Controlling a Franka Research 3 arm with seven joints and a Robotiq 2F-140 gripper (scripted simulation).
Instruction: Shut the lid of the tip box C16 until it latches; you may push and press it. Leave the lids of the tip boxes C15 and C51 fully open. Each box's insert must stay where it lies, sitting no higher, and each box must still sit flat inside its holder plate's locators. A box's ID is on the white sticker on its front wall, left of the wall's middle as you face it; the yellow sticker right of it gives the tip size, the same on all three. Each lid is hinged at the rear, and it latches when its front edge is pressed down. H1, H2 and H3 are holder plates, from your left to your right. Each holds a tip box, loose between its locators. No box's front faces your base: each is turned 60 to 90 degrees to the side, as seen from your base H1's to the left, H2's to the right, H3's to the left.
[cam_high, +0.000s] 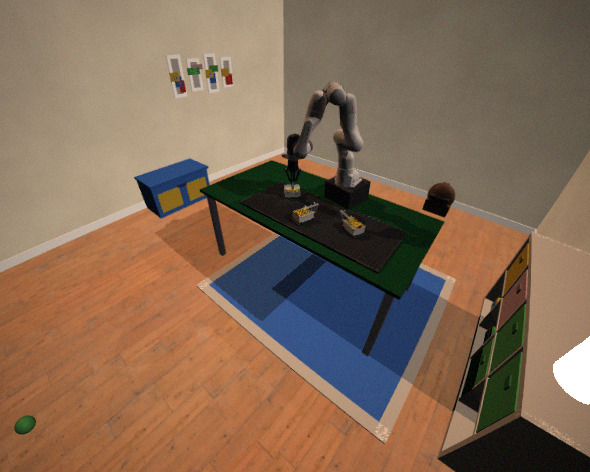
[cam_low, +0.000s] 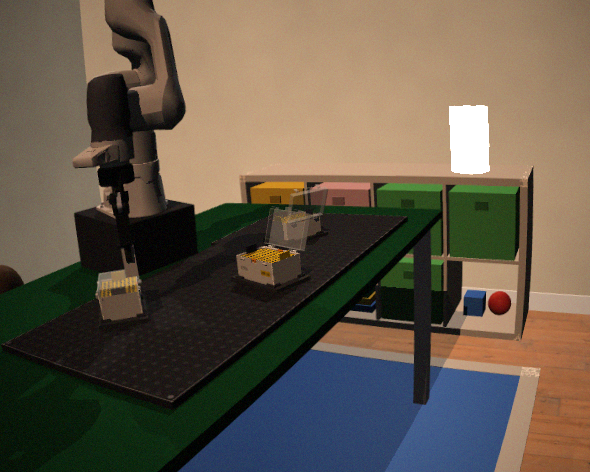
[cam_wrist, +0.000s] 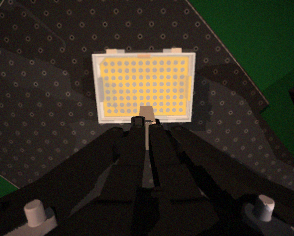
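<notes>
Your gripper (cam_wrist: 146, 121), fingers pinched together on nothing, presses the front edge of the tip box (cam_low: 119, 295) lying nearest the arm's black pedestal (cam_low: 165, 235); treat its thin clear lid as light and brittle, pushing only at that front lip.
</notes>
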